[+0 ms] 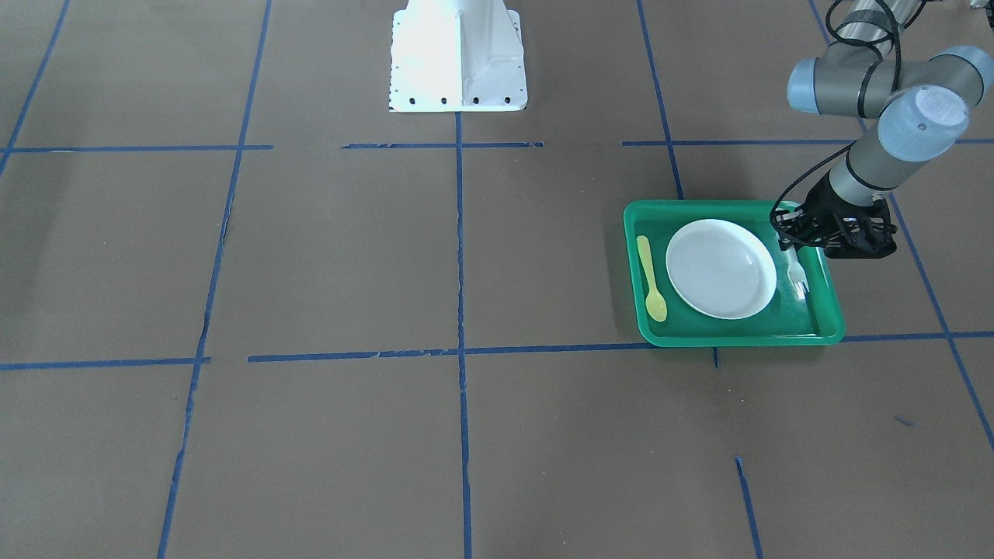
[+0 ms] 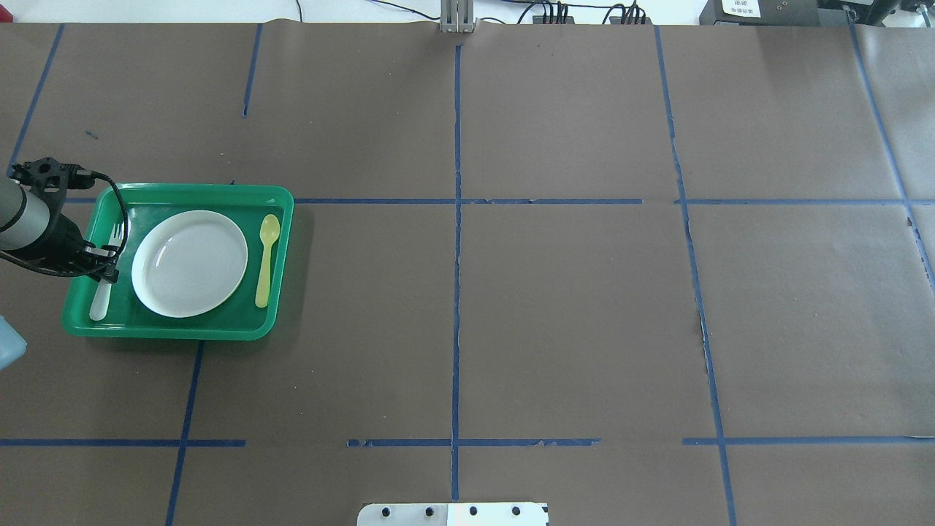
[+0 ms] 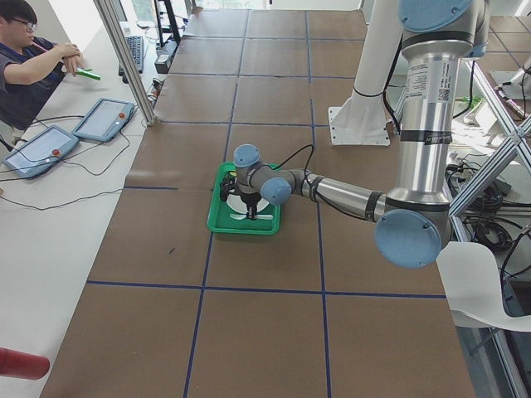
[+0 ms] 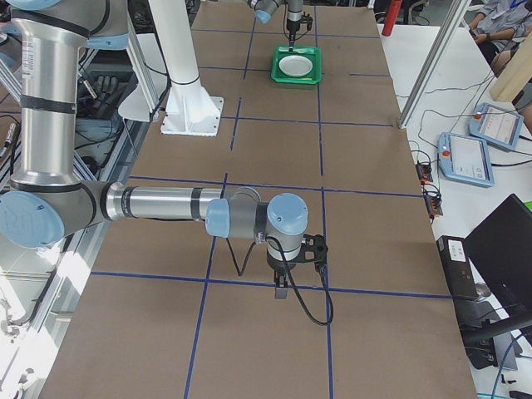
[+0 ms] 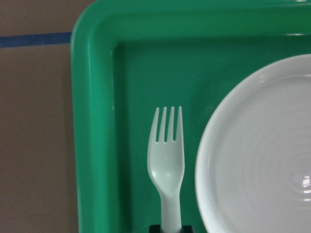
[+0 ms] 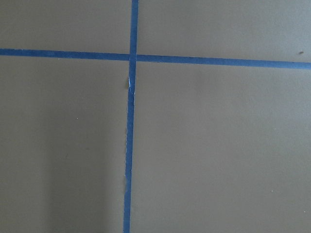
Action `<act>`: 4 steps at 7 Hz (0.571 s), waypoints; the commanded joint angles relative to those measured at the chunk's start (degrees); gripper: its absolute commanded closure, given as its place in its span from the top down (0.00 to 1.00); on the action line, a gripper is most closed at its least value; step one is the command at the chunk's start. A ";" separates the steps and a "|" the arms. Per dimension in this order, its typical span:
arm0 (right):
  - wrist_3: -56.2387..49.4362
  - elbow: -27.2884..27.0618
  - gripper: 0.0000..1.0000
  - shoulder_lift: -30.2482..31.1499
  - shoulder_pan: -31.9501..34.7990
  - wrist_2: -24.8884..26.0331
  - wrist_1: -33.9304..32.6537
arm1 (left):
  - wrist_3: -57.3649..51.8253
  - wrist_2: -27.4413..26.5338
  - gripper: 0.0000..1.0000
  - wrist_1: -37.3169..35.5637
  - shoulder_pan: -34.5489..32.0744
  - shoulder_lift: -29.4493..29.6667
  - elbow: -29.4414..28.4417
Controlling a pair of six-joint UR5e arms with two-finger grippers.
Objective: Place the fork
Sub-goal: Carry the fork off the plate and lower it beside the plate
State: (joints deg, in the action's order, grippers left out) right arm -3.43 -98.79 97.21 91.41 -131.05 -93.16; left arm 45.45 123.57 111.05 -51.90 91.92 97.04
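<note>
The pale whitish plastic fork (image 5: 166, 160) lies along the left inner side of the green tray (image 5: 92, 121), tines pointing away from me, next to the white plate (image 5: 257, 155). My left gripper (image 5: 170, 229) sits low over the fork's handle, its dark fingertips tight against both sides of it. In the overhead view the left gripper (image 2: 108, 269) is over the middle of the fork (image 2: 99, 301) at the tray's (image 2: 182, 332) left side. My right gripper (image 4: 283, 293) hangs over bare table far from the tray; I cannot tell whether it is open or shut.
A yellow spoon (image 2: 266, 259) lies in the tray on the other side of the plate (image 2: 190, 263). The robot's white base (image 1: 458, 58) stands at the table's middle edge. Blue tape lines cross the brown table. An operator (image 3: 29, 58) sits at a side desk.
</note>
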 commanded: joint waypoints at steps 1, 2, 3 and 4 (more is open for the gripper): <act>-0.08 0.00 1.00 0.00 0.00 0.00 0.00 | 0.69 0.01 0.00 2.49 0.31 0.45 -2.55; -0.09 0.00 1.00 0.00 0.00 0.00 0.00 | 0.69 0.01 0.00 2.59 0.40 0.46 -2.73; -0.09 0.00 1.00 0.00 0.00 0.00 0.00 | 0.52 -0.08 0.00 2.68 0.31 0.46 -2.65; -0.09 0.00 1.00 0.00 0.00 0.00 0.00 | -0.01 0.01 0.61 3.03 0.31 0.46 -2.65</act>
State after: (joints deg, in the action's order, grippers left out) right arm -3.51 -98.79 97.21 91.41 -131.04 -93.16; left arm 45.89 123.53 113.74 -51.58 92.36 94.43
